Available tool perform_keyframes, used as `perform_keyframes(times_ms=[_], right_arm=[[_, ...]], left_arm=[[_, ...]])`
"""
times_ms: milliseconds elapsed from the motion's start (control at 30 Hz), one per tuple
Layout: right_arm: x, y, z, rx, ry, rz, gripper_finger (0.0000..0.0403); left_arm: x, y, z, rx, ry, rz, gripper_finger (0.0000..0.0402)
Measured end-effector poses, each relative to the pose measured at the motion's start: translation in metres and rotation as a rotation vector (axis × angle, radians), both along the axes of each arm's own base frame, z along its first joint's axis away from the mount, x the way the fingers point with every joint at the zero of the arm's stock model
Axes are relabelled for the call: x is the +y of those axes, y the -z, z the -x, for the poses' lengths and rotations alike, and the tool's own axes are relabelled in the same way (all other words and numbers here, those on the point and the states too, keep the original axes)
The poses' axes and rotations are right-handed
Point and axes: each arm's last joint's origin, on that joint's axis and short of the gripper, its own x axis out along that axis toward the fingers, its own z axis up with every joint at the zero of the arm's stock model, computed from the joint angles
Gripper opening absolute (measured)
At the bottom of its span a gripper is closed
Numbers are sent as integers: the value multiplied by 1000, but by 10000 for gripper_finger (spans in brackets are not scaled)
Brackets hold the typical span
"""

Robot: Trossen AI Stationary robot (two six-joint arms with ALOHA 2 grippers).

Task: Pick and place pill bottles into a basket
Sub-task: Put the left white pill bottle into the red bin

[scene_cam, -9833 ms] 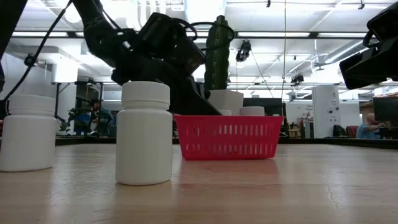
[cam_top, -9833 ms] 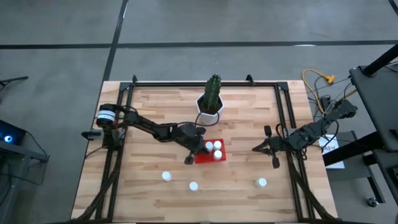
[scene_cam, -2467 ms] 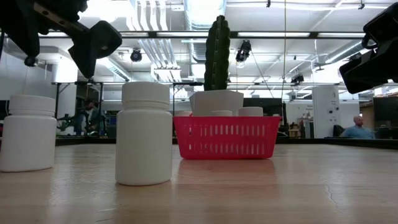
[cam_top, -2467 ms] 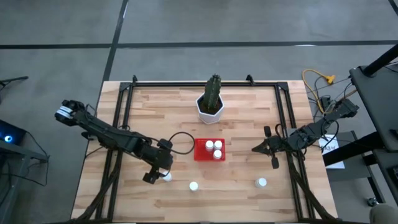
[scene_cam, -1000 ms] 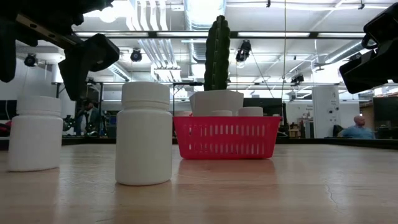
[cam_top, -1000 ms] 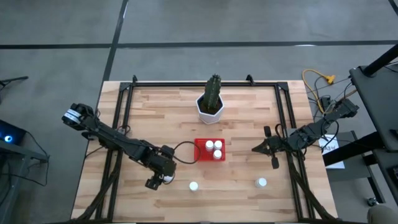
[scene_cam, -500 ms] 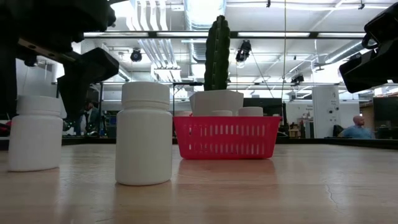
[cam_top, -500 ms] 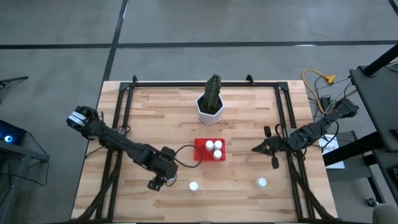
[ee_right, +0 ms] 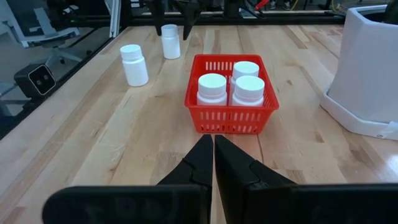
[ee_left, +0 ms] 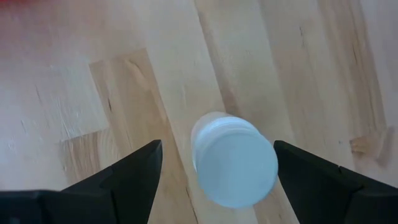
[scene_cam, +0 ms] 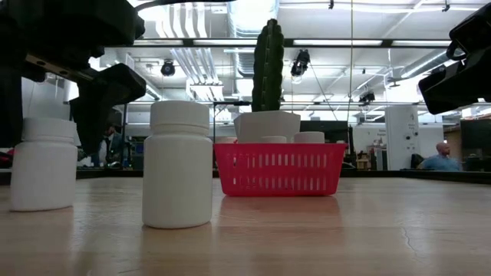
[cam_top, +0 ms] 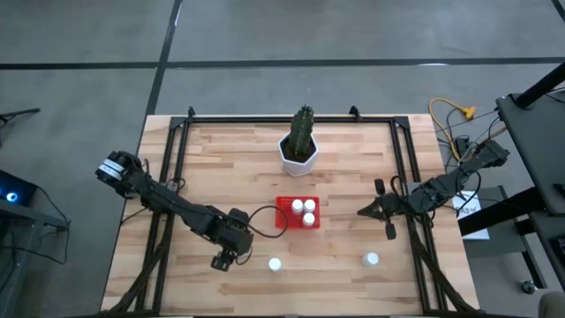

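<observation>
Left pincer spread wide, straddling upright pill bottle near front edge of surface, fingers not touching it. Two more bottles stand along front edge. Three bottles inside red basket at surface centre. Right pincer closed, empty, near right edge.

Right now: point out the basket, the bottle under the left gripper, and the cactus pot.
basket (ee_right: pixel 231 118), right wrist view, front wall.
bottle under the left gripper (ee_left: pixel 237 168), left wrist view, cap top.
cactus pot (cam_top: pixel 298 160), high view, white rim.
</observation>
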Motion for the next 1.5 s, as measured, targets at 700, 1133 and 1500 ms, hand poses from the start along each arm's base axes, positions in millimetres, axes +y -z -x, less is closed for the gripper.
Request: perform_keyframes(times_ms=[700, 1133, 1500], right_arm=[[0, 0, 0, 0, 0, 0, 9], [0, 0, 0, 0, 0, 0, 9], [0, 0, 0, 0, -1, 4, 9]], left_arm=[[0, 0, 0, 6, -20, 13, 216], [-2, -6, -2, -11, -14, 20, 142], [-7, -44, -15, -88, 89, -24, 142]])
